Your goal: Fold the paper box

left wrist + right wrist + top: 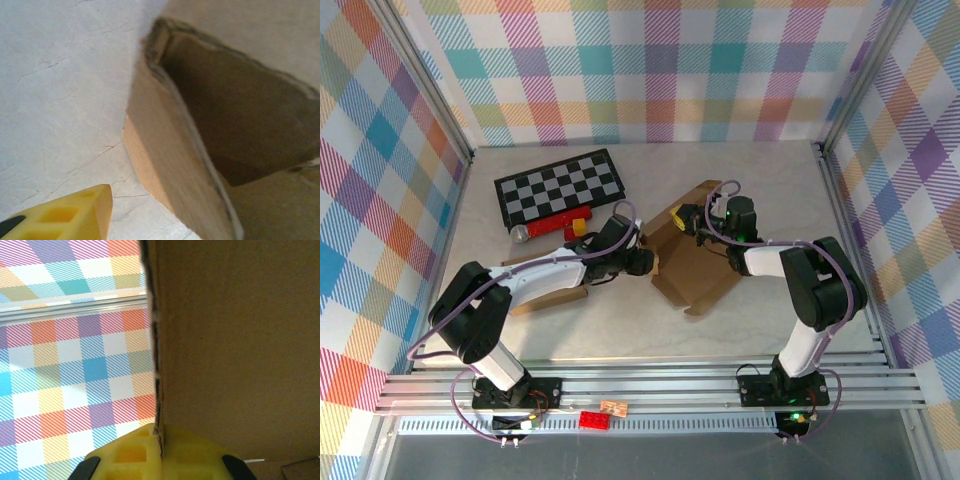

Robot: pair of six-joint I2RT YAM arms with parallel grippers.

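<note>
Mid-table | paper box (pixel 698 270) long axis near-to-far | right pincer (pixel 160 447) clamping edge

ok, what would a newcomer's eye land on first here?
The brown paper box, half folded, in the middle of the table; the right gripper is shut on the edge of one panel. Then the checkerboard at back left and the loud plaid walls.

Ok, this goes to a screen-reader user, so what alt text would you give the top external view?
A partly folded brown cardboard box lies between the robot's two grippers: the right gripper is shut on its raised flap, and the left gripper is at its left edge. A black-and-white checkerboard lies farther back on the left.
</note>
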